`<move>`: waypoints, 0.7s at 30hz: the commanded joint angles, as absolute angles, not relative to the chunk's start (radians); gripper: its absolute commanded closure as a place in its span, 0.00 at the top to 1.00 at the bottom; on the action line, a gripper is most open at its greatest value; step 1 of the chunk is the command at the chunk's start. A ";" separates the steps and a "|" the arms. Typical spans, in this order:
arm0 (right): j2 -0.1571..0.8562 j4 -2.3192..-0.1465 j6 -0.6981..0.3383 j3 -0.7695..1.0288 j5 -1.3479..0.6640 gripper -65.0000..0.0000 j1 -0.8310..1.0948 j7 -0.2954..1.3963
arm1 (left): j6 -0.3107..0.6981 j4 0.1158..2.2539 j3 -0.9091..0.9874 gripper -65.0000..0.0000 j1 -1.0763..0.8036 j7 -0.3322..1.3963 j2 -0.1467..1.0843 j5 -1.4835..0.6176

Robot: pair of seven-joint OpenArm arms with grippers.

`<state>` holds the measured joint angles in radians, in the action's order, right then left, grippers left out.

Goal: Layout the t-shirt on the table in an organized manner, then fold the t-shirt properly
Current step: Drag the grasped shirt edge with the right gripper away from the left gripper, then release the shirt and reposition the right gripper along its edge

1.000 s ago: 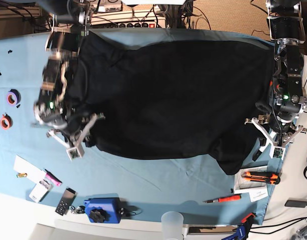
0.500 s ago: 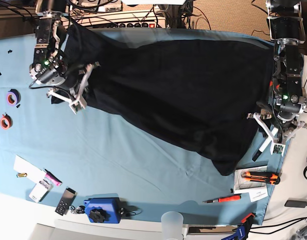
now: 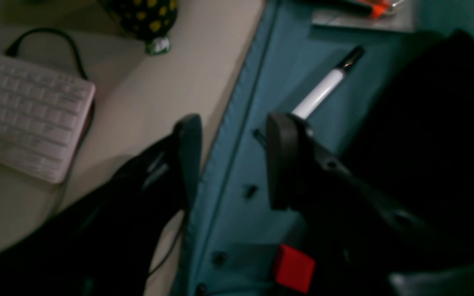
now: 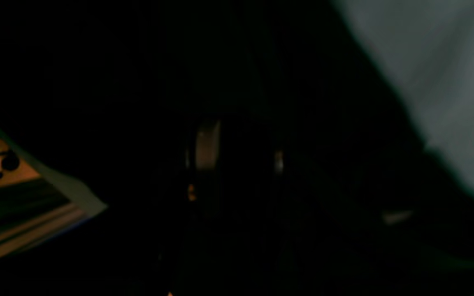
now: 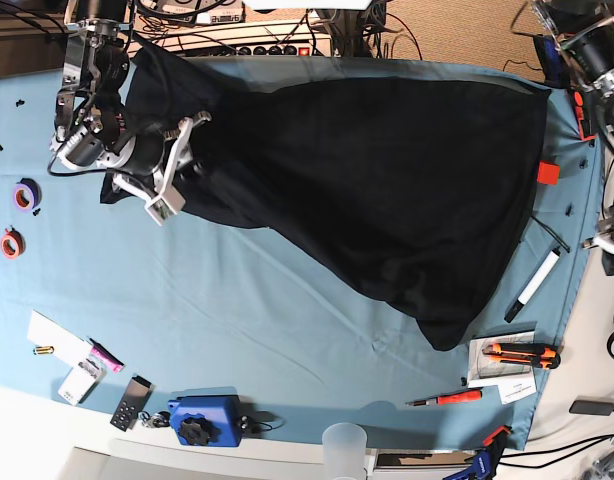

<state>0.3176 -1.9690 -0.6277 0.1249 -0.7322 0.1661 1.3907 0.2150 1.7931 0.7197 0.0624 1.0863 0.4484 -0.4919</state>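
Observation:
The black t-shirt (image 5: 387, 180) lies spread across the far half of the teal table (image 5: 287, 330), plain side up, and narrows to a point at the lower right. My right gripper (image 5: 172, 165) hovers well above the shirt's bunched left end. In the right wrist view black fabric fills the frame, and the two fingers show as faint glints standing apart. My left gripper (image 3: 233, 160) is open and empty. It hovers over the table's right edge, with the t-shirt (image 3: 426, 123) a short way off to its side.
A white marker (image 5: 532, 285), a red cube (image 5: 548, 172), an orange utility knife (image 5: 522, 352) and a screwdriver (image 5: 447, 398) lie near the right edge. Tape rolls (image 5: 25, 195) sit at the left, with a blue device (image 5: 202, 420) and a cup (image 5: 345, 445) in front. A keyboard (image 3: 23, 123) lies off the table.
My right gripper has carried the shirt's left end toward the far left corner, bunching the shirt's left part narrower. My left arm has drawn back from the shirt to beyond the right table edge.

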 commanded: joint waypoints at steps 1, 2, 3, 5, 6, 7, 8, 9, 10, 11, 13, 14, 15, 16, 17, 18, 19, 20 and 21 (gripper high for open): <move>0.329 -1.999 -0.651 0.130 -0.753 0.24 0.154 1.387 | 0.224 1.810 0.751 0.41 0.075 1.080 0.469 -0.521; 0.329 -2.008 -0.678 0.130 -0.766 0.24 0.154 1.396 | 0.231 1.810 0.773 0.41 0.070 1.082 0.469 -0.543; 0.329 -2.012 -0.698 0.130 -0.788 0.24 0.155 1.396 | 0.231 1.810 0.791 0.41 0.063 1.081 0.469 -0.562; 0.330 -2.012 -0.698 0.130 -0.799 0.24 0.154 1.396 | 0.231 1.810 0.811 0.41 0.050 1.081 0.469 -0.586; 0.330 -2.012 -0.698 0.133 -0.788 0.24 0.152 1.396 | 0.233 1.810 0.812 0.41 0.046 1.080 0.469 -0.592; 0.330 -2.012 -0.698 0.133 -0.772 0.24 0.148 1.396 | 0.246 1.810 0.812 0.41 0.044 1.081 0.468 -0.599; 0.330 -2.012 -0.681 0.134 -0.744 0.24 0.145 1.367 | 0.267 1.810 0.809 0.41 0.044 1.081 0.468 -0.614; 0.329 -2.012 -0.649 0.135 -0.707 0.24 0.140 1.294 | 0.287 1.809 0.807 0.41 0.044 1.082 0.468 -0.630; 0.329 -2.012 -0.605 0.135 -0.659 0.24 0.135 1.224 | 0.299 1.810 0.807 0.41 0.045 1.082 0.468 -0.653; 0.324 -2.012 -0.551 0.135 -0.590 0.24 0.125 1.176 | 0.302 1.810 0.807 0.41 0.044 1.082 0.468 -0.671; 0.321 -2.006 -0.443 0.132 -0.440 0.24 0.098 1.133 | 0.316 1.809 0.807 0.41 0.044 1.085 0.468 -0.685; 0.321 -1.996 -0.405 0.132 -0.385 0.24 0.083 1.128 | 0.316 1.809 0.807 0.41 0.044 1.085 0.468 -0.685; 0.321 -1.981 -0.381 0.132 -0.354 0.24 0.068 1.130 | 0.316 1.809 0.807 0.41 0.044 1.085 0.468 -0.685; 0.321 -1.962 -0.371 0.132 -0.339 0.24 0.055 1.130 | 0.316 1.809 0.807 0.41 0.044 1.085 0.468 -0.685; 0.321 -1.937 -0.371 0.132 -0.340 0.24 0.043 1.130 | 0.316 1.809 0.807 0.41 0.044 1.085 0.468 -0.686; 0.321 -1.909 -0.371 0.131 -0.344 0.24 0.031 1.130 | 0.316 1.809 0.807 0.41 0.044 1.085 0.468 -0.686; 0.321 -1.877 -0.371 0.129 -0.344 0.24 0.021 1.130 | 0.316 1.809 0.807 0.41 0.044 1.085 0.467 -0.686; 0.321 -1.843 -0.371 0.125 -0.344 0.24 0.012 1.129 | 0.316 1.809 0.807 0.41 0.044 1.085 0.468 -0.686; 0.321 -1.808 -0.371 0.120 -0.344 0.24 0.001 1.130 | 0.316 1.809 0.807 0.41 0.044 1.084 0.468 -0.686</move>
